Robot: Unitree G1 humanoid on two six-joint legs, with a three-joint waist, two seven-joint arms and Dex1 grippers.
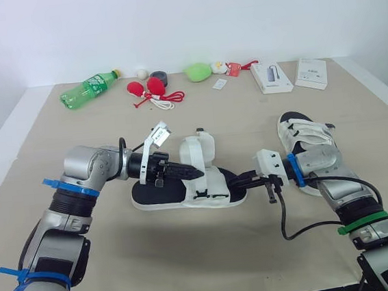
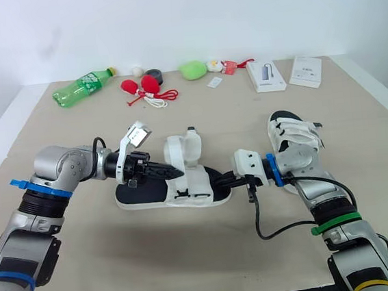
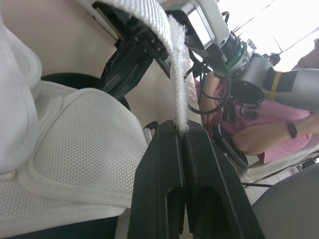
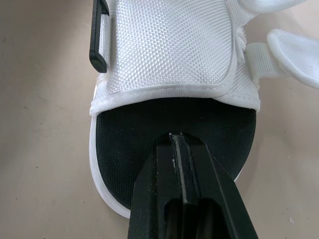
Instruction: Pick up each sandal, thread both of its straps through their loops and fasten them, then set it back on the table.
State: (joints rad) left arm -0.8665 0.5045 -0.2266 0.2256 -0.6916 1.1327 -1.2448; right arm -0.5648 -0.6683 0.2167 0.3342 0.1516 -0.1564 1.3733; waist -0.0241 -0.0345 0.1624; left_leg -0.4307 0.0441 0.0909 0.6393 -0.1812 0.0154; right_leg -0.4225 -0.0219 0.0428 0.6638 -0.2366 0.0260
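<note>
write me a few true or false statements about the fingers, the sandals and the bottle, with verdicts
1. The left arm's fingers are shut on a white fabric strap of the white mesh sandal with a black footbed. True.
2. The green plastic bottle stands upright. False: it lies on its side on the beige table.
3. A second white sandal lies beside the right arm. True.
4. The right arm's fingers are spread wide. False: they are shut, tips at the first sandal's toe end.
</note>
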